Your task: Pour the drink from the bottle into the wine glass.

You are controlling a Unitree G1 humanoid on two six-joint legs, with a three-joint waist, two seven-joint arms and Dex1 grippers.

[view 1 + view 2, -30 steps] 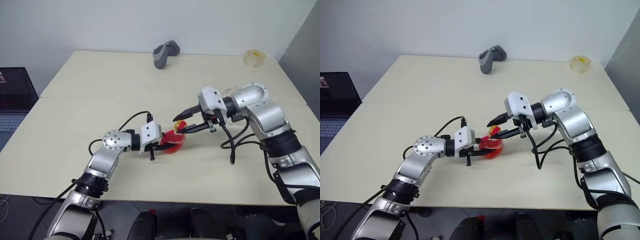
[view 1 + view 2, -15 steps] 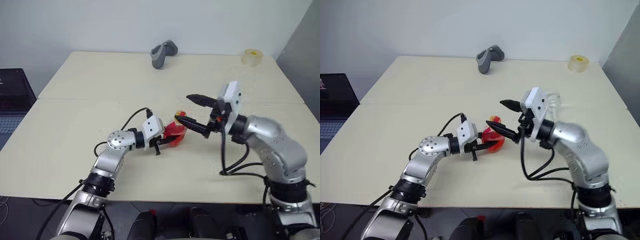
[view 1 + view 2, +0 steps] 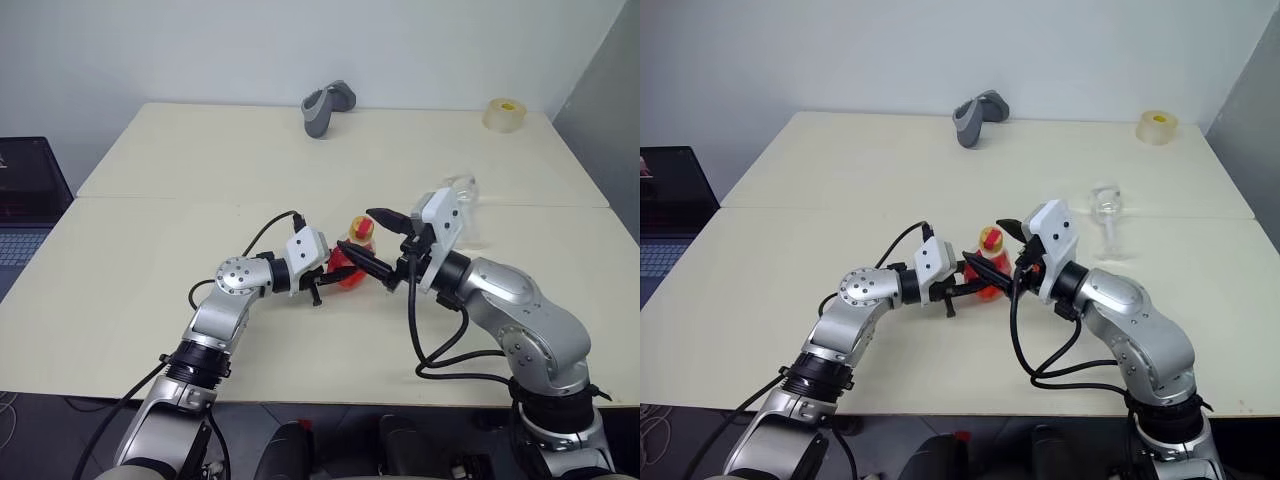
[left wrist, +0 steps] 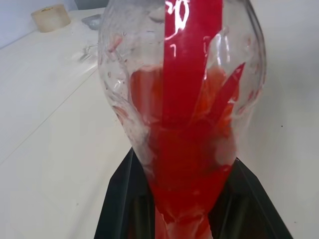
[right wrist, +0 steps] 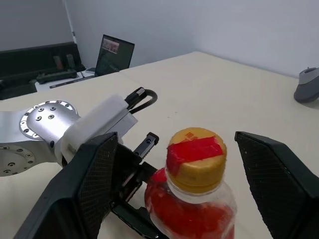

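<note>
Nearest the robot, left gripper point(image 3: 328, 279) is clenched low on the bottle point(image 3: 987, 268), holding it at a narrow, pinched-in part. Left wrist view: the two black fingers point(image 4: 119, 194) rise either side of the clear body, red drink point(image 4: 187, 149) pooled inside it between them. Bottle stands upright, long axis vertical, yellowish cap point(image 5: 195, 158) on top and still screwed on.

Right gripper point(image 3: 384, 248) comes in level from the other side, jaws spread wide, grasping nothing. Right wrist view: cap and neck sit between the two open fingers point(image 5: 92, 184), roughly centred in the gap and nearer the camera's side than the fingertips, so the fingers already reach past the neck on both sides. No contact visible between either finger and the cap.

Key relation, as I judge it: cap lies straight ahead of the right gripper and inside its span, at right angles to the line the fingers point along. Right arm is the one placed for the cap; left arm only steadies the body. Next step looks to be closing on the cap and twisting it off. Risk: the soft bottle squeezing or tipping under the twist.

Farther off, wine glass point(image 3: 1105, 215) stands upright on the table point(image 3: 200, 160), behind and to the right of the right arm, well apart from the bottle, empty as far as I can tell. Pouring not yet begun.
</note>
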